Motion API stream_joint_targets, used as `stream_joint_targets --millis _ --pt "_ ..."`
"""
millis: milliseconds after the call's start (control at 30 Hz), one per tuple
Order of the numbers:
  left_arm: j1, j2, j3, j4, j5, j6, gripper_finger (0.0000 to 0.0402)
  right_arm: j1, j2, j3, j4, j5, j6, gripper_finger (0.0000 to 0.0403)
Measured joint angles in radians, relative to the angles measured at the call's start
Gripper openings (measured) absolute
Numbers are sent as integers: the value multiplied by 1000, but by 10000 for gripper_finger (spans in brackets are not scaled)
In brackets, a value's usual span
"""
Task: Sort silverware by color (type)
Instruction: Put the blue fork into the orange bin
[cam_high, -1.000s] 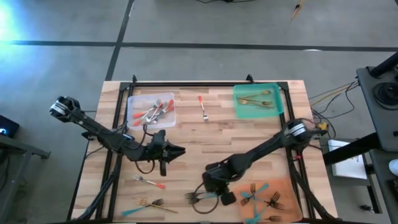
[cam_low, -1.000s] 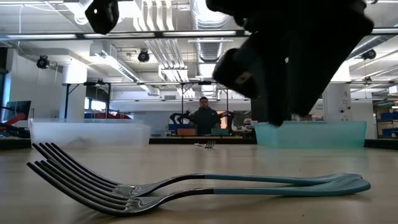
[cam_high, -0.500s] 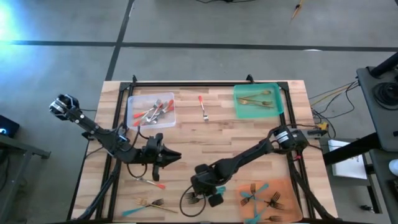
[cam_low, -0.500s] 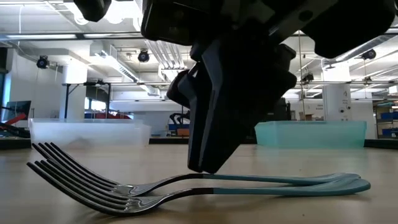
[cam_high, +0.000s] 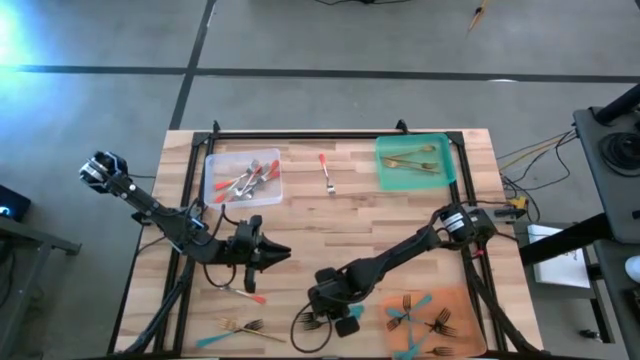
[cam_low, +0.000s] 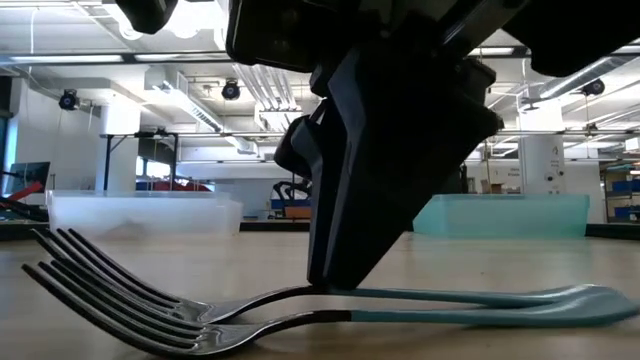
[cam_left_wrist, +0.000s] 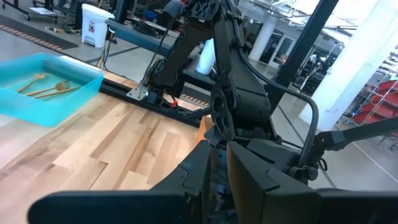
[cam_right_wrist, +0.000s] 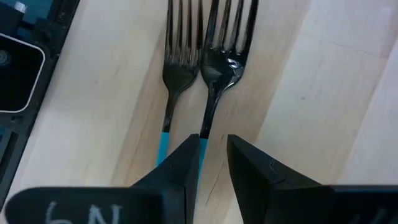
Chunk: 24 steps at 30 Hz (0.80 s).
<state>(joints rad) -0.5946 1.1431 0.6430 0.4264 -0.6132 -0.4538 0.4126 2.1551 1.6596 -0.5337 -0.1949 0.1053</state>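
Observation:
Two teal-handled forks (cam_high: 308, 318) (cam_right_wrist: 186, 68) lie side by side on the wood near the table's near edge, heads toward the left. My right gripper (cam_high: 330, 300) (cam_right_wrist: 212, 155) stands over their necks, pointing down, open by only a narrow gap. In the low view its dark fingers (cam_low: 380, 180) come down onto the forks (cam_low: 200, 315). My left gripper (cam_high: 268, 252) (cam_left_wrist: 217, 168) hovers shut above the table's middle left, just far of a red-handled fork (cam_high: 243, 292) lying flat. My right gripper comes from above, pointing down. One fingertip (cam_right_wrist: 186, 158) sits on the neck of the right-hand fork (cam_right_wrist: 203, 127), where metal meets the teal handle (cam_low: 335, 292). Bare wood shows in the gap between the fingers. Both forks lie flat on the table.
A clear tray (cam_high: 212, 188) at far left holds red-handled pieces. A green tray (cam_high: 445, 150) at far right holds gold ones. An orange tray (cam_high: 460, 300) at near right holds teal forks. A lone red fork (cam_high: 326, 172) lies between the far trays. More cutlery (cam_high: 240, 328) lies near left.
My right gripper has swung toward the table's left and come down onto the two teal forks. In the last half second they slid a little under it. My left gripper has drawn back slightly toward the left and near edge.

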Motion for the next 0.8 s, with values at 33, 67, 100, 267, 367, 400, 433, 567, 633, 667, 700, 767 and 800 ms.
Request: stream_joint_targets --millis 33,67,100,267,367,400,433,567,633,667,700,767,800 --pt "0 0 0 0 0 0 37 0 0 0 0 0 0 79" --pt "0 0 0 0 0 0 37 0 0 0 0 0 0 80" --pt "0 0 0 0 0 0 37 0 -1 0 0 0 0 81" --pt "0 0 0 0 -2 0 37 -4 -9 -2 -7 13 -6 77" --pt "0 0 0 0 -2 0 37 -12 -16 -3 -11 15 -2 73" --pt "0 0 0 0 -2 0 37 -12 -20 -4 -14 16 5 73" --pt "0 0 0 0 -2 -1 37 -13 -26 -4 -16 19 12 73" --pt "0 0 0 0 -2 -3 37 -9 -56 -1 -12 18 38 77" --pt "0 0 0 0 -2 -3 37 -5 -69 1 -7 17 51 81" --pt "0 0 0 0 -2 -4 37 -4 -71 2 -7 15 54 83" --pt "0 0 0 0 -2 -6 37 -2 -71 1 -7 14 60 85" --pt "-1 0 0 0 -2 -8 37 0 -64 -2 -11 14 64 89" --pt "-1 0 0 0 -2 -11 37 2 -59 -4 -13 14 64 91"
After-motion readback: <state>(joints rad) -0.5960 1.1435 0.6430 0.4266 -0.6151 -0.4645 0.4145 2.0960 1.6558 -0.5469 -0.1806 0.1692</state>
